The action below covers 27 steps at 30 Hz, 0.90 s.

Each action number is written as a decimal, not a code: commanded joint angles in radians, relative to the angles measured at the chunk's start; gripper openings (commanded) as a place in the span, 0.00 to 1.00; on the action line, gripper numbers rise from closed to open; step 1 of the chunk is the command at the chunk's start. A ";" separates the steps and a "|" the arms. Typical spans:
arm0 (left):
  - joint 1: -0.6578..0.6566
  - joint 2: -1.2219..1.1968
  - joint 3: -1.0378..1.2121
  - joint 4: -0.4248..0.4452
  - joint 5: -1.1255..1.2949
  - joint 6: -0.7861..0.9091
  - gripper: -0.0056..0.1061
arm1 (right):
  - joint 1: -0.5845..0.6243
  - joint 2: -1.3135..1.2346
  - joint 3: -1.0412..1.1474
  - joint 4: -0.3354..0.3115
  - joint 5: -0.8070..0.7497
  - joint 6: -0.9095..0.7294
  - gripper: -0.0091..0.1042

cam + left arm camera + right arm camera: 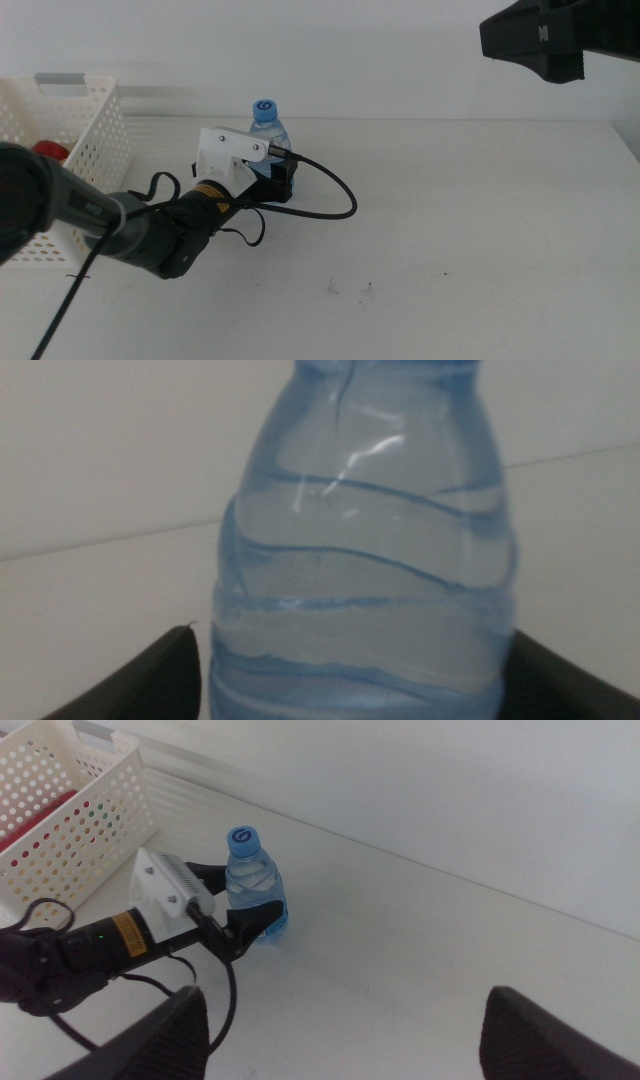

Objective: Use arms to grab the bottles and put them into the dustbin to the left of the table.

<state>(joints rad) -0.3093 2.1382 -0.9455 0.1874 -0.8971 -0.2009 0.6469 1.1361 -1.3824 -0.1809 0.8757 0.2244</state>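
Note:
A clear water bottle with a blue cap stands upright on the white table, a little right of the dustbin. My left gripper is open, one jaw on each side of the bottle's lower body. In the left wrist view the bottle fills the space between the jaws with almost no gap. The right wrist view shows the bottle still on the table inside the left gripper. Inside the dustbin lies something red. My right gripper hangs open, high above the table.
The right arm shows at the top right of the middle view, well off the surface. A black cable loops from the left wrist onto the table beside the bottle. The white wall runs along the table's far edge.

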 commanded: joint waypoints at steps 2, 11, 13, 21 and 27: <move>0.002 0.042 -0.049 -0.004 -0.001 -0.009 0.89 | 0.003 -0.003 -0.005 -0.008 -0.007 -0.004 0.90; 0.002 0.108 -0.137 -0.040 -0.002 -0.009 0.89 | 0.003 -0.003 -0.005 -0.008 -0.007 -0.004 0.90; 0.002 0.121 -0.152 -0.050 -0.002 -0.006 0.88 | 0.003 -0.003 -0.005 -0.008 -0.007 -0.005 0.90; 0.005 0.005 -0.163 0.064 0.281 -0.089 0.42 | 0.003 -0.003 -0.005 -0.008 -0.007 -0.003 0.90; 0.000 -0.287 -0.173 0.126 0.764 -0.160 0.07 | 0.003 -0.003 -0.005 -0.008 -0.007 -0.003 0.90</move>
<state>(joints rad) -0.3108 1.9447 -1.1041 0.3147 -0.1942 -0.3166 0.6469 1.1361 -1.3824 -0.1809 0.8757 0.2244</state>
